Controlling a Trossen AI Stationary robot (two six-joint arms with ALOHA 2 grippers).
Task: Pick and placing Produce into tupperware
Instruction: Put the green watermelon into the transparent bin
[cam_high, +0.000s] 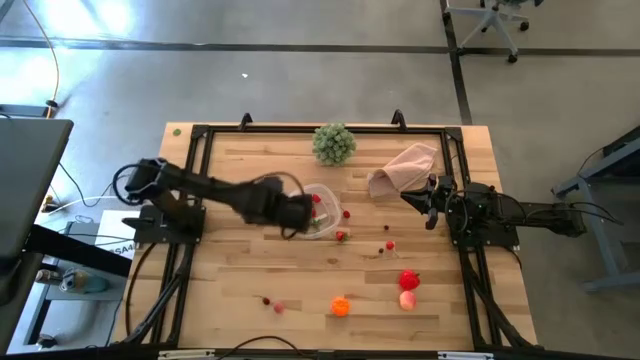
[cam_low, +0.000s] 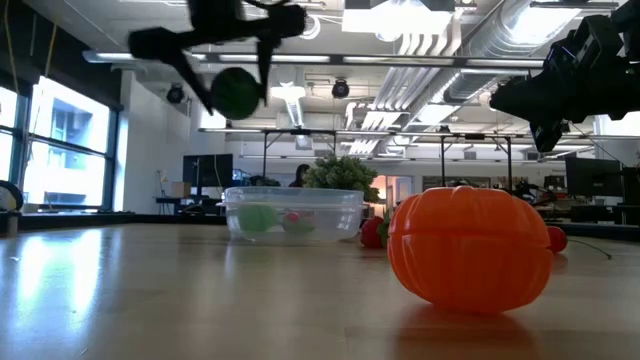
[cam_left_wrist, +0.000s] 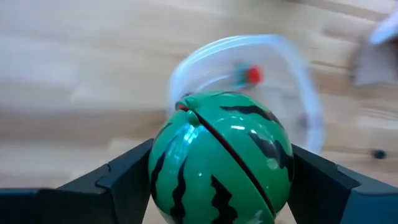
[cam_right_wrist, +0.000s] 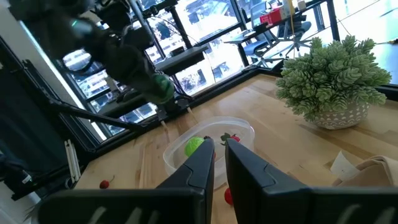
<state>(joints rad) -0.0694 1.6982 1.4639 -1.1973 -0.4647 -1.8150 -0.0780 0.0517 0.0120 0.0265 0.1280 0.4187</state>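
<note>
The orange pumpkin piece (cam_low: 468, 248) sits closest to the low camera, resting alone on the desk (cam_low: 200, 300) near its front edge; behind it stands the clear tupperware (cam_low: 293, 213), with a light green piece (cam_low: 255, 218) and a small red one already inside. The left tool (cam_left_wrist: 217, 171) hangs above the container, its fingers spread wide around a striped watermelon (cam_left_wrist: 221, 155) and pinching it from both sides; the wide grip suits a round, smooth toy that would likely slip from a narrower hold. In the left wrist view the container's rim (cam_left_wrist: 292, 68) lies just beyond the fruit, so I judge the arm is lined up to lower or drop the melon in; the height gives clearance over the wall.

The right tool (cam_right_wrist: 219, 163) waits at the right side of the desk beside the pinkish cloth (cam_high: 405, 168), its fingers pressed together and holding nothing; parked there, it stays clear of the left arm's reach. The leafy green ball (cam_high: 334, 143) sits at the back of the desk.

Still loose on the desk: a red piece (cam_high: 409, 280) with a pink piece (cam_high: 407, 299) touching it near the front right, and tiny red berries (cam_high: 388, 244) scattered between them and the container; much of the sorting looks unfinished.
</note>
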